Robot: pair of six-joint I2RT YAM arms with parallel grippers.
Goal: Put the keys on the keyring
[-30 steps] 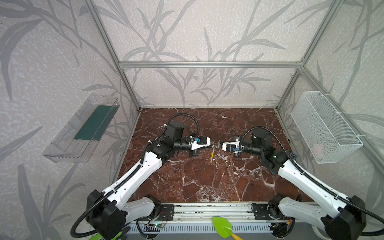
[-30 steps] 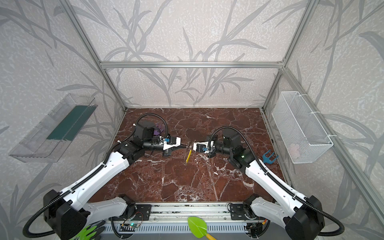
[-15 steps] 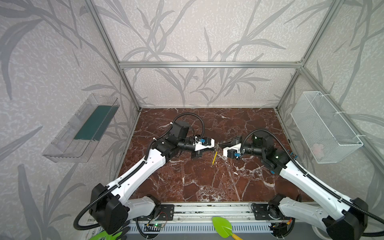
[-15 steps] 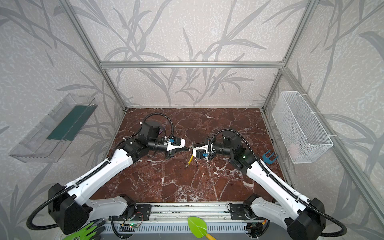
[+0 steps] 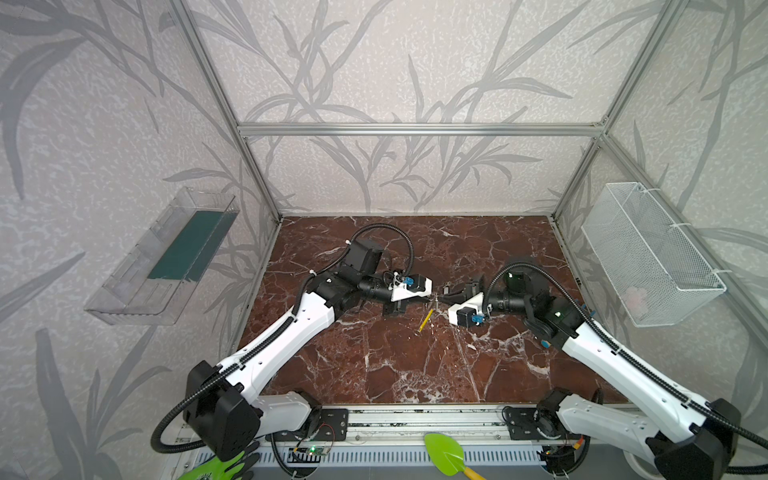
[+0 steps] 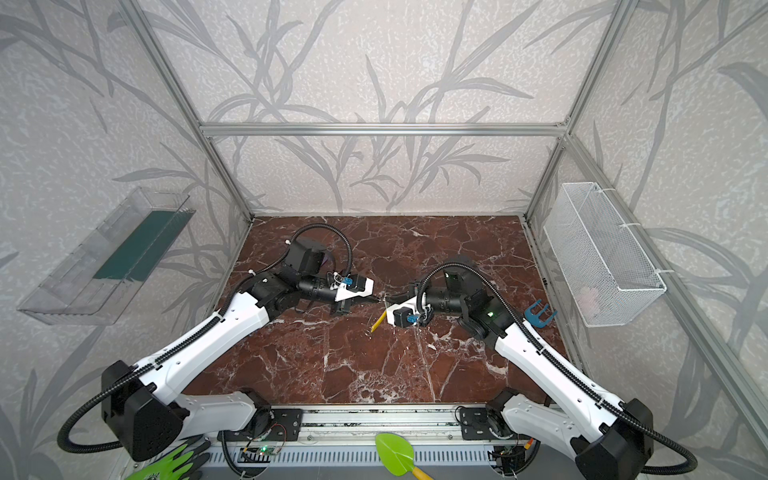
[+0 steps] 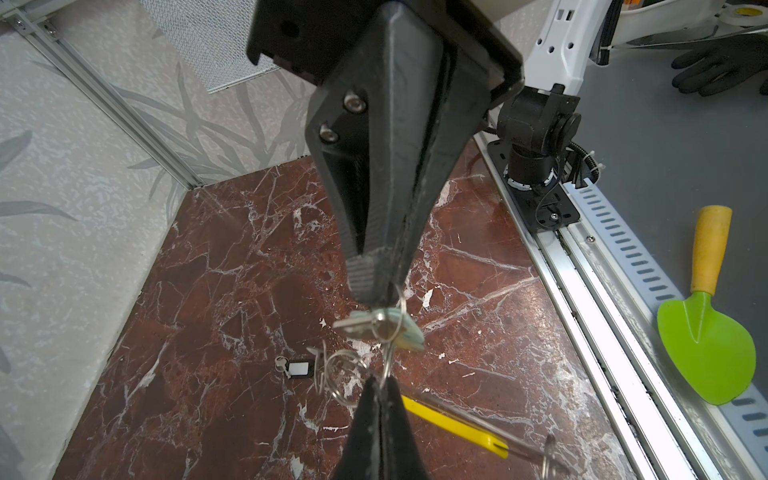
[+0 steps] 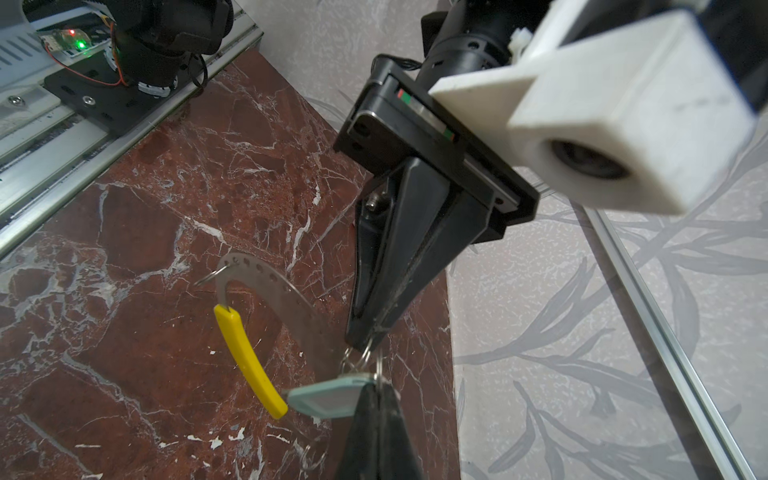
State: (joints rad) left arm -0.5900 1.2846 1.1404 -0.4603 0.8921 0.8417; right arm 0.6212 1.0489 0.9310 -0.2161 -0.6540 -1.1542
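Keys (image 7: 376,326) | left hand (image 8: 368,332), right hand (image 7: 374,286) tip-to-tip, level, facing | both clamped on them

Two pincers — the left pincer (image 7: 379,386) and the right pincer (image 7: 376,293). One bunch of keys (image 7: 374,326) between their tips. One keyring (image 8: 249,357) near them. One tagged key (image 7: 293,368) near too. One green shovel (image 7: 706,353) well apart — one wire basket (image 5: 648,249) as well.
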